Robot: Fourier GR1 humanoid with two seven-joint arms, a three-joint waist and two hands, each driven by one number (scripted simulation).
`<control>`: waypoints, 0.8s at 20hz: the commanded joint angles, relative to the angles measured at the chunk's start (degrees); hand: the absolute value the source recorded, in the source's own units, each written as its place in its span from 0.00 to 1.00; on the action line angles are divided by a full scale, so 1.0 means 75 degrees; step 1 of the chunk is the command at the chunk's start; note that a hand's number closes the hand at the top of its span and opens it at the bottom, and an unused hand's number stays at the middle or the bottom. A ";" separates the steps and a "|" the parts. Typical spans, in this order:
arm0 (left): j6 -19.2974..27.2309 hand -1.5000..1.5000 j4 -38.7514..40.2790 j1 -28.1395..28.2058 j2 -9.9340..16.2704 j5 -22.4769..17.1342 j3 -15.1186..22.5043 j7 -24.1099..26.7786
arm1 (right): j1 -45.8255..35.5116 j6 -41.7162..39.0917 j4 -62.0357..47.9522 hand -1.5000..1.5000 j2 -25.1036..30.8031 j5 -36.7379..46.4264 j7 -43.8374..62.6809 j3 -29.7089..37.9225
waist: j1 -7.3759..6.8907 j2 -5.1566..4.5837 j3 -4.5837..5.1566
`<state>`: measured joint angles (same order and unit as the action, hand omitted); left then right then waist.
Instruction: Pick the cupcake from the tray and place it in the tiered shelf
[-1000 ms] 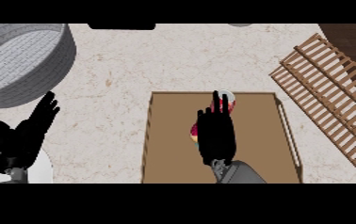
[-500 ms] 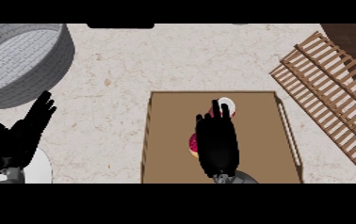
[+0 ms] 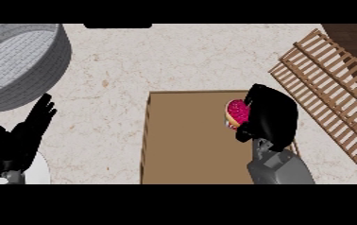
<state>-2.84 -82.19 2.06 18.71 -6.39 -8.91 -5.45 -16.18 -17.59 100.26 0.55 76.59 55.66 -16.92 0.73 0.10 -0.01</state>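
Pink-frosted cupcake [image 3: 237, 113] was clasped by curled fingers of right hand [image 3: 273, 117] above brown tray [image 3: 188, 139]; left hand [image 3: 28, 134] rested, fingers straight.

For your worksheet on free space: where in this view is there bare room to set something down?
Bare counter lies between the grey basket and the wooden shelf, above the tray. The tray's left part is bare. Crowded: its right edge, where the right hand holds the cupcake.
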 commanded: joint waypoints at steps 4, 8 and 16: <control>0.0039 0.50 -0.0164 0.0055 -0.0030 0.0134 0.0051 -0.0034 | -0.0626 -0.0467 0.1721 1.00 -0.0071 -0.0266 0.1725 0.1059 | -0.0050 0.0034 0.0003; -0.0255 0.50 0.0448 -0.0024 0.0177 -0.0018 -0.0237 0.0333 | -0.1115 -0.0254 0.2707 1.00 -0.0071 -0.0726 0.2559 0.1064 | -0.0047 0.0023 0.0017; -0.0066 0.50 0.0101 -0.0103 -0.0039 0.0185 -0.0003 0.0005 | -0.1858 -0.1370 0.4333 1.00 -0.0072 0.0164 0.2759 0.1330 | -0.0021 0.0035 0.0014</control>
<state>-3.42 -81.91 1.36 18.92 -5.84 -9.42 -6.12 -25.91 -18.72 128.22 0.16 75.27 65.38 -8.48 0.45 0.43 0.09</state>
